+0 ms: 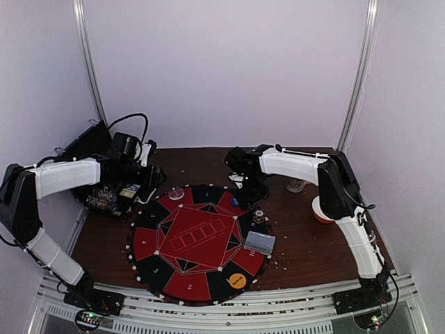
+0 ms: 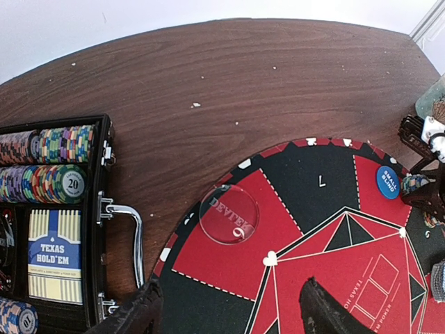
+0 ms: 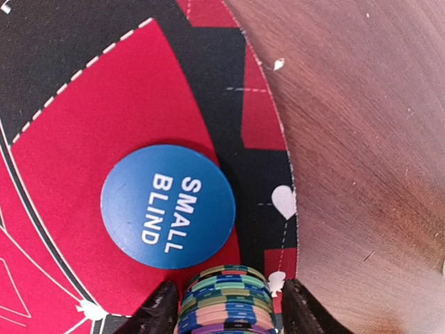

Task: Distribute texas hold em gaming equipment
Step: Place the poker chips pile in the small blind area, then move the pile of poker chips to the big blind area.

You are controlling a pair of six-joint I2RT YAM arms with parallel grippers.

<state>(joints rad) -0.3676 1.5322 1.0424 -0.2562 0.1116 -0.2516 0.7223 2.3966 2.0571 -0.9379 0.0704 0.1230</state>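
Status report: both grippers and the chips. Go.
Left gripper open, empty, over mat. Right gripper straddles chip stack beside Small Blind button; grip unclear. Nothing blocking.

The table top (image 2: 243, 83) presented brown wood grain with a smooth, dull finish. The round play mat (image 2: 208, 268) appeared as a matt, cloth-like sheet in red and black. The dealer button (image 2: 229, 213) was clear, glossy plastic. The small blind button (image 3: 167, 207) was smooth blue plastic with a satin finish. The chip stack (image 3: 226, 303) showed striped edges. The case handle (image 2: 137, 243) was polished metal. The card box (image 2: 54, 256) was printed cardboard.
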